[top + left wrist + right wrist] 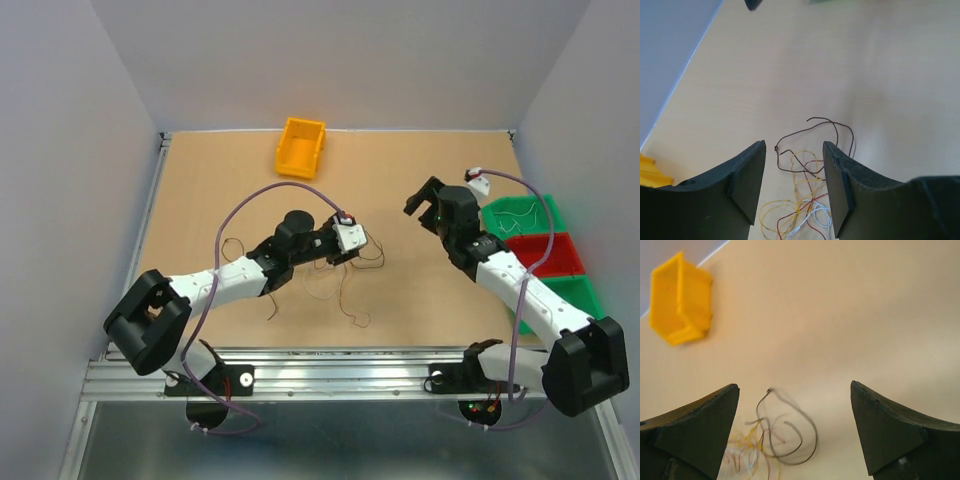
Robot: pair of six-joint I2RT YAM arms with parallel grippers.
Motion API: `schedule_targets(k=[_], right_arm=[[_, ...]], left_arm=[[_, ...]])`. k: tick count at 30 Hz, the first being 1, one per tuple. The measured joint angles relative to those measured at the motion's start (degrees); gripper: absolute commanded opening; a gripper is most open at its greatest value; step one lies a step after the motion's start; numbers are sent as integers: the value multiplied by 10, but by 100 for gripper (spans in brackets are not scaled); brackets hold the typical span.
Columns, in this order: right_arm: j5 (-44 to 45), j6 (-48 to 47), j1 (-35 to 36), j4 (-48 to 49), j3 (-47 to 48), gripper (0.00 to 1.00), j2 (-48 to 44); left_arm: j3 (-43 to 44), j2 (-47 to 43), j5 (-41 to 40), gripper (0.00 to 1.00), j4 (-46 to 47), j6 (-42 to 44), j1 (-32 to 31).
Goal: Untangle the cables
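Enclosed cell with a tan worktop (420, 300).
A plain pale back wall (340, 60) rises beyond the left pincer (348, 257) and right pincer (420, 197), side walls (60, 180) flank them, and an aluminium rail (340, 372) edges the front of the worktop; light is even.

Table (420, 300) matt wood-look board; cables (807, 202) thin, plastic-coated; yellow bin (300, 148) smooth plastic; front rail (330, 368) bare metal.

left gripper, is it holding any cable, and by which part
Nothing is held: the left gripper is open over the loose cables, and the right gripper is open and empty.
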Motion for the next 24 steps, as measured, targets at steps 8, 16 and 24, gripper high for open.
schedule_targets(k=[8, 16, 24], right_arm=[[-173, -48, 73, 93, -17, 97, 41], [-113, 45, 170, 101, -18, 97, 105], [-41, 120, 215, 99, -45, 80, 102]], left_arm=[[11, 47, -58, 60, 19, -45, 42], [31, 60, -101, 60, 22, -84, 86], [49, 84, -86, 60, 14, -85, 84]])
